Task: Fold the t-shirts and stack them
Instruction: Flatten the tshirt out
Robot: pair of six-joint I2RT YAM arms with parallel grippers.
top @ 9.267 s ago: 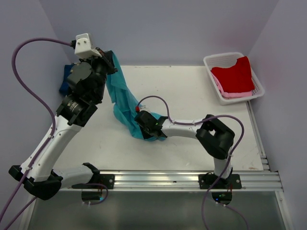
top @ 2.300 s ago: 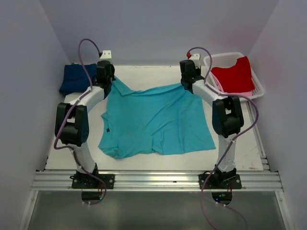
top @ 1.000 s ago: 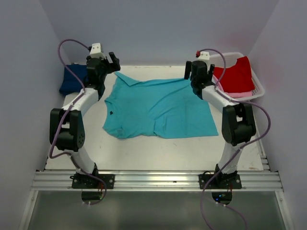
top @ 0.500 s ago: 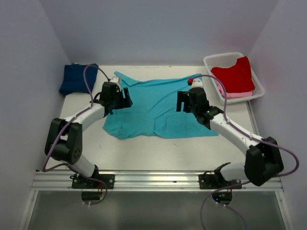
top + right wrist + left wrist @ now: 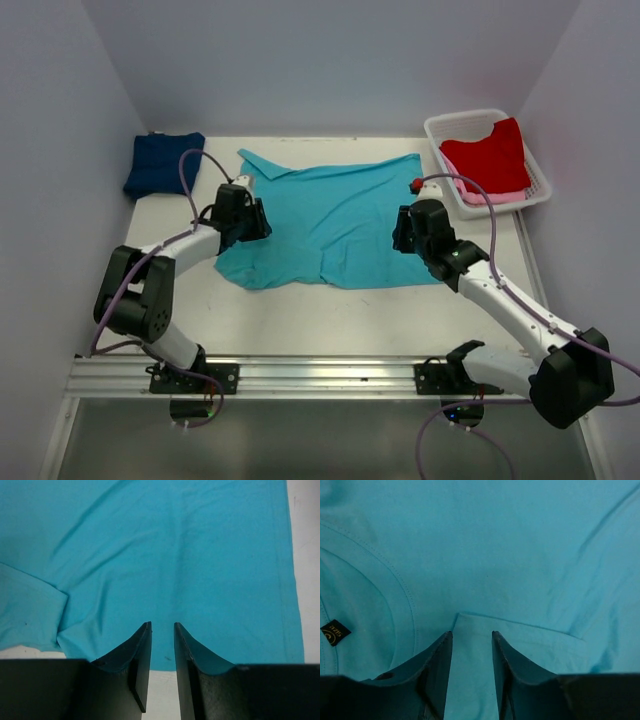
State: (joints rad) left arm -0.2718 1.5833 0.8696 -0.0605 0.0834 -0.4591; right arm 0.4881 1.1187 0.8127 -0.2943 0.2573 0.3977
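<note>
White table [image 5: 330,310] carried a teal shirt [image 5: 340,215] spread flat mid-table. Its long axis ran left to right, neckline left, hem right. The left gripper [image 5: 250,215] sat on its left part. Only the left wrist view showed a label [image 5: 332,631] by the neckline and a cloth fold between the narrowly parted jaws; whether they gripped it could not be told. The right gripper [image 5: 405,228] hovered near the hem, and its wrist view showed a slit between the jaws, holding nothing. Farther back lay a navy shirt [image 5: 160,165] at left and a basket [image 5: 440,125] with a red shirt [image 5: 490,155] over a pink shirt [image 5: 480,197] at right.
</note>
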